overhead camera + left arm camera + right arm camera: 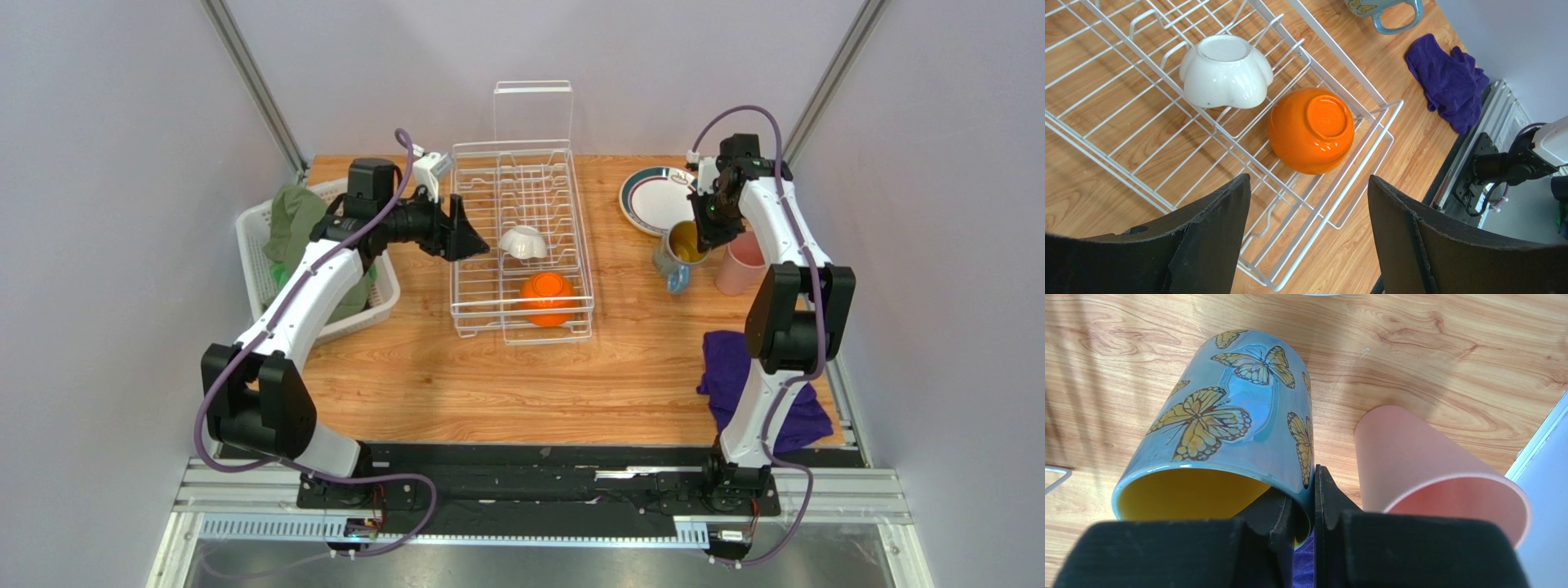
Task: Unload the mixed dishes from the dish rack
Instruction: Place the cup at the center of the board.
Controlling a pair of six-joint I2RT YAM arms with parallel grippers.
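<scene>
Right wrist view: the right pincer [1313, 478] pinches the rim wall of the blue butterfly-patterned mug with yellow inside [1229, 416], which apparently stands on the wooden tabletop [1444, 355] just beside the pink tapered cup [1425, 459]. Probable step: set-down. Next: release and lift straight clear. The left pincer [1309, 180], spread, hovers above the upturned orange bowl [1312, 128] and small white cup [1224, 72] in the white wire dish rack [521, 196].

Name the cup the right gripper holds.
The blue butterfly mug: the right gripper pinches its rim. The pink cup stands free; the small white cup sits in the dish rack.
</scene>
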